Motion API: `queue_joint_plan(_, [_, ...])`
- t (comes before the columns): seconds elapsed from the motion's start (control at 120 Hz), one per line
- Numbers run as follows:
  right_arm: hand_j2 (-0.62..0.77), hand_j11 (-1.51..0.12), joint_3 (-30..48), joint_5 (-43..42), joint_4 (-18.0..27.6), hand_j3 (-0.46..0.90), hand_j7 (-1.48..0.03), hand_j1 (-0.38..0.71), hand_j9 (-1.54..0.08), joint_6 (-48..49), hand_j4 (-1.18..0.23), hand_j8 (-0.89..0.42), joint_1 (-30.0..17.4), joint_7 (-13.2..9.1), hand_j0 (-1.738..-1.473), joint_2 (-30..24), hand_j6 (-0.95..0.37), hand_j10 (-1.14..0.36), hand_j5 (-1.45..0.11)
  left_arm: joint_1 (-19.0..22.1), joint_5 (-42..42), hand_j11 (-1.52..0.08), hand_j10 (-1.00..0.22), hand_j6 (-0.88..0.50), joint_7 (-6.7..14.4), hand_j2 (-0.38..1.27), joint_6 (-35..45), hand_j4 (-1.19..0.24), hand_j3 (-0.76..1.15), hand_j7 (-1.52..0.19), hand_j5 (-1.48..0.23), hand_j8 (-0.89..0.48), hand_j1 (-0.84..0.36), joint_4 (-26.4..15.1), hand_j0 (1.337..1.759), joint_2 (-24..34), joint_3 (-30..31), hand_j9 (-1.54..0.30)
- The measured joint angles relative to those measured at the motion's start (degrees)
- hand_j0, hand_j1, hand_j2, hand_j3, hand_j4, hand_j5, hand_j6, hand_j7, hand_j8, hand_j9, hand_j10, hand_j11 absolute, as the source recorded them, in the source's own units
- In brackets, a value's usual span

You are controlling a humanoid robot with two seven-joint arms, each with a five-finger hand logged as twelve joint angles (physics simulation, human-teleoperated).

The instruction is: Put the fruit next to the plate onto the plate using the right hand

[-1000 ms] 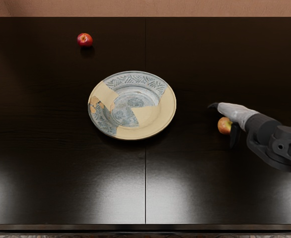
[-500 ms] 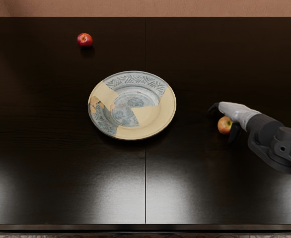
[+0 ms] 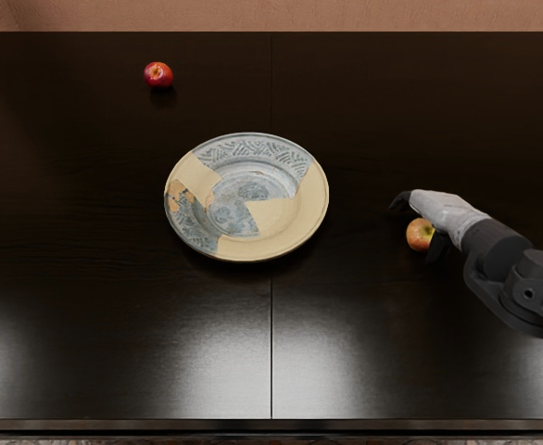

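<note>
Close the right hand (image 3: 435, 215), grip impossible to tell here, snugly round the apple (image 3: 420, 234) at the plate's (image 3: 314, 200) three o'clock before lifting.

I am holding my right hand (image 3: 441, 212) against the yellow-red fruit (image 3: 419, 235) near the table's (image 3: 114, 306) right edge. The plate (image 3: 314, 199) is sitting mid-table, and a red apple (image 3: 157, 74) is lying near the far-left corner.

Plate (image 3: 313, 199) cream, blue-grey pattern; far apple (image 3: 158, 74) red; table (image 3: 114, 324) black.

Right hand (image 3: 436, 211) fingers closed in around fruit (image 3: 419, 235); forearm slid slightly right
</note>
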Motion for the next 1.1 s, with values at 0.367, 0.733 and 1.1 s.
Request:
queue_joint_plan(0.367, [-0.08, -0.53, 0.03, -0.34, 0.00, 0.00, -0.53, 0.14, -0.53, -0.18, -0.41, -0.41, -1.20, 0.00, -1.658, -0.04, -0.41, -0.41, -0.53, 0.00, -0.01, -0.01, -0.01, -0.01, 0.00, 0.00, 0.00, -0.01, 0.00, -0.01, -0.01, -0.01, 0.34, 0.01, 1.658, 0.00, 0.00, -0.01])
queue_joint_plan(0.733, [-0.07, -0.71, 0.18, -0.41, -0.02, 0.00, -0.70, 0.25, -0.71, -0.56, -0.55, -0.33, -1.79, -0.02, -1.655, -0.07, -0.47, -0.48, -0.69, 0.00, -0.01, -0.01, -0.01, -0.01, 0.00, 0.00, 0.00, -0.01, 0.00, -0.01, -0.01, -0.01, 0.34, 0.02, 1.658, 0.00, 0.00, -0.01])
queue_joint_plan(1.1, [0.04, -0.83, 1.46, -0.03, -0.12, 0.00, -0.80, 0.21, -0.82, -0.51, -0.61, -0.37, -1.23, -0.04, -1.652, 0.00, -0.52, -0.51, -0.81, 0.00, -0.01, -0.01, -0.01, -0.01, 0.00, 0.00, 0.00, -0.01, 0.00, -0.01, -0.01, -0.01, 0.34, 0.01, 1.658, 0.00, 0.00, -0.01])
